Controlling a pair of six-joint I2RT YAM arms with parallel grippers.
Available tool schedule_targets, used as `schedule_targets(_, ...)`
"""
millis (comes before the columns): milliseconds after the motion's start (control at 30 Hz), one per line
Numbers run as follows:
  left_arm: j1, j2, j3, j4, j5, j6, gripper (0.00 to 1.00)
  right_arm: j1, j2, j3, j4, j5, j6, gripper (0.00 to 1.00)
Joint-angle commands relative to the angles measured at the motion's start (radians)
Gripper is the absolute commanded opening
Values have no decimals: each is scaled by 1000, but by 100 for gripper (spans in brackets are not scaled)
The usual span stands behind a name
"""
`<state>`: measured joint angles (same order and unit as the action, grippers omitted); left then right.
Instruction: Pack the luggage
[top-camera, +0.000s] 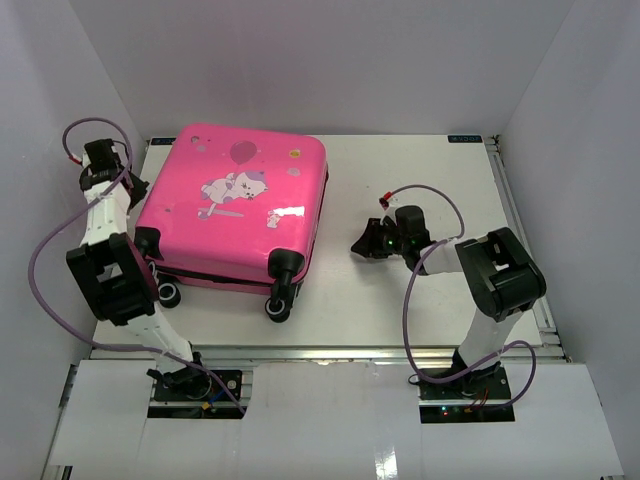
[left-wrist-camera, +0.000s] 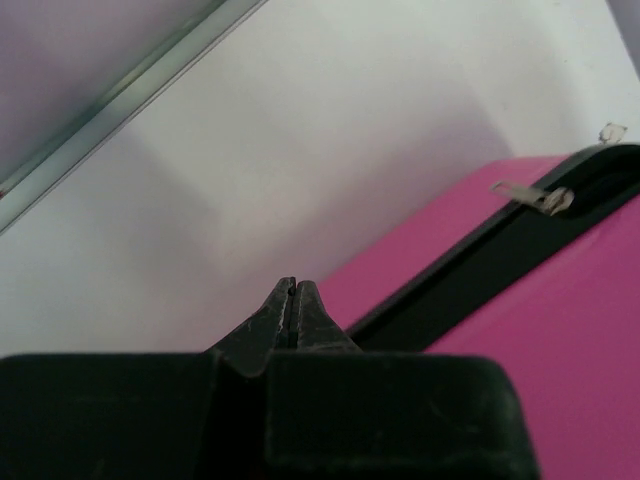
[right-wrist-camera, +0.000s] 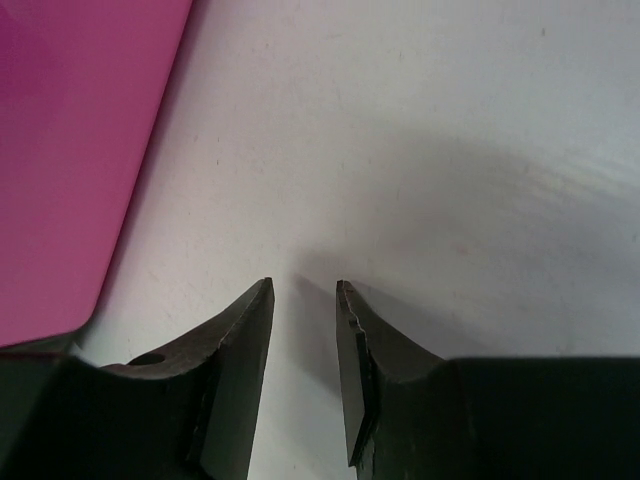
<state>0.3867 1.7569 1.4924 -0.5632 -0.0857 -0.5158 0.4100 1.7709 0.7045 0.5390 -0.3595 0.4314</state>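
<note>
**Two grippers beside one shut case**

The pink case (top-camera: 235, 205) lies flat and shut on the left part of the table (top-camera: 430, 180). The left gripper (left-wrist-camera: 294, 288) is at its left side, with the jaws pressed together and nothing between them. The right gripper (right-wrist-camera: 303, 300) is low over bare table near the right edge of the case, jaws partly apart and empty.

I judge that the step in hand is the zipper. A metal pull (left-wrist-camera: 535, 197) lies on the black zip band (left-wrist-camera: 470, 270) ahead of the left gripper. To do it well, the left jaws should open first, come along the band, and close on the pull only. The right gripper could press on the case so it does not slide.
</note>
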Motion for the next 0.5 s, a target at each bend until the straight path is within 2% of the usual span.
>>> schedule_targets(0,-17,143,123,-29,206,41,0,28,55,128,-78,38,-18,38)
schedule_targets(33,-26,187,140,-30,277,45,0,38,66,150,-90,47,-17,38)
schedule_targets(100,-57,259,186,-38,316,54,0,56,73,162,-94,77,-18,37)
schedule_targets(300,-224,426,387,-102,287,100,0,113,53,154,-111,123,-43,37)
schedule_targets(467,-308,559,511,-109,350,113,0,154,-11,90,-120,156,-63,37)
